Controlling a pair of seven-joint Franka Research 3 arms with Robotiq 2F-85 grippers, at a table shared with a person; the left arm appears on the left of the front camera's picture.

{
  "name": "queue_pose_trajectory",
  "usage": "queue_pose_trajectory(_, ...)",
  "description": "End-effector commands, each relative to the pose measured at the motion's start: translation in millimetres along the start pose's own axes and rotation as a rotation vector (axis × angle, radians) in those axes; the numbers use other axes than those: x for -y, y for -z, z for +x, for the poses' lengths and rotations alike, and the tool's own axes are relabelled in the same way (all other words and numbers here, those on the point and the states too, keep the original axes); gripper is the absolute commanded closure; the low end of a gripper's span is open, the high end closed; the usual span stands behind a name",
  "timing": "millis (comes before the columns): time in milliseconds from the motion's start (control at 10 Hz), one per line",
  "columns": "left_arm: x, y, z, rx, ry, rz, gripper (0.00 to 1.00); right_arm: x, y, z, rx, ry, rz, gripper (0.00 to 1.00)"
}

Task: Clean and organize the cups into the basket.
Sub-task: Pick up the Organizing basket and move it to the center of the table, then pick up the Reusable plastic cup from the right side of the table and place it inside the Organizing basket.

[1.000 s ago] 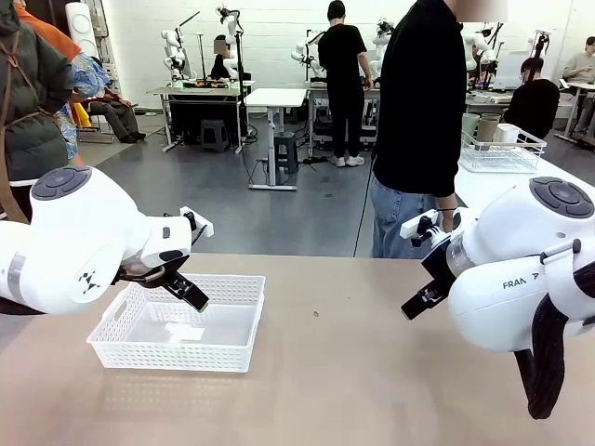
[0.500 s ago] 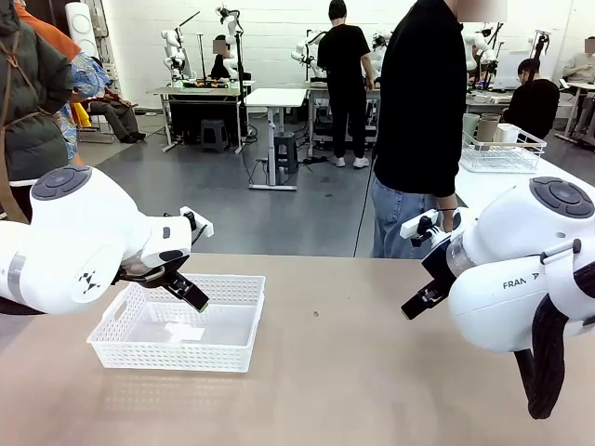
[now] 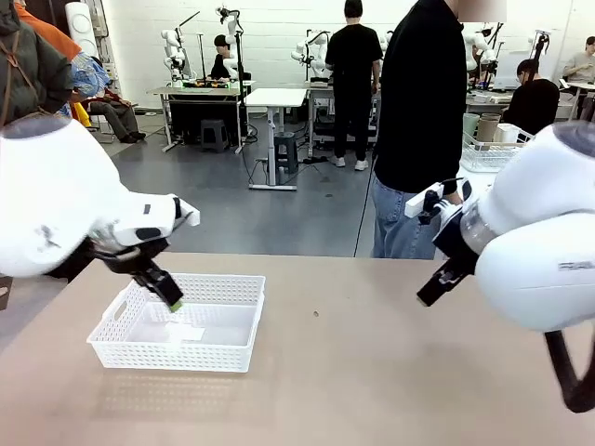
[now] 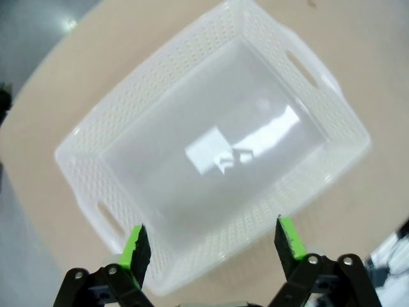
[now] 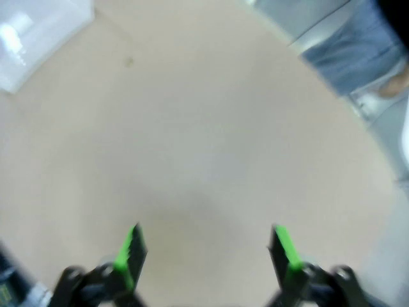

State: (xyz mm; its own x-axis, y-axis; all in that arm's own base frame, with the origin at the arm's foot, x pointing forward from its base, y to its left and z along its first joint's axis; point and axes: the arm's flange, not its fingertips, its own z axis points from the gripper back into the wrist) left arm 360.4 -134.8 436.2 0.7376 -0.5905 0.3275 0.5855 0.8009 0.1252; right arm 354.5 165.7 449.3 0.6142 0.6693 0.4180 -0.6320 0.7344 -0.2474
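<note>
Basket: the white perforated basket (image 3: 173, 354) sits on the tan surface (image 3: 363, 381), on the robot's left side, with one long wall facing the camera and a cut-out handle at each short end. Nothing lies in it. In the left wrist view the basket (image 4: 307, 185) has a bright patch of light on its glossy floor.
Left gripper: the left gripper (image 3: 173, 301) hangs over the basket's left part, angled downward. In its own wrist view the left gripper (image 4: 212, 238) has its fingers (image 4: 135, 246) wide apart, green pads facing each other, with one long wall of the basket under the gap. It holds nothing.
Right gripper: the right gripper (image 3: 429, 295) hangs above bare surface right of the middle, well apart from the basket. In its blurred wrist view the right gripper (image 5: 206, 246) has its fingers (image 5: 130, 251) wide apart with nothing between them.
Cups: tan cups (image 3: 487, 127) stand at a wire basket (image 3: 483, 156) on a white table behind the right arm, well apart from the basket. Whether they stand inside it or behind it I cannot tell.
Person: a person (image 3: 423, 93) in a black top and jeans stands at the far edge, right of the middle.
Speck: a small dark speck (image 3: 315, 314) lies on the surface between the basket and the right gripper.
</note>
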Motion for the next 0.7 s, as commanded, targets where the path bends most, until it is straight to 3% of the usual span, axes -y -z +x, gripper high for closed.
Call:
queue_pose_trajectory(0, 2, -48, -51, -0.085, 0.064, 0.007, 0.0, -35, -47, -80, -0.129, -0.033, -0.044, 0.0)
queue_pose_trajectory(200, 5, -61, -65, -0.114, 0.102, 0.015, 0.0, -50, -63, -105, -0.237, -0.099, -0.038, 0.0)
queue_pose_trajectory(300, 7, -58, -66, -0.049, 0.092, 0.071, 0.0, -54, -67, -109, -0.194, -0.12, -0.111, 0.0)
queue_pose_trajectory(400, 4, -66, -39, -0.117, 0.062, -0.015, 0.0, -17, -67, -32, -0.197, -0.048, -0.029, 0.0)
queue_pose_trajectory(600, 4, -66, -39, -0.117, 0.062, -0.015, 0.0, -17, -67, -32, -0.197, -0.048, -0.029, 0.0)
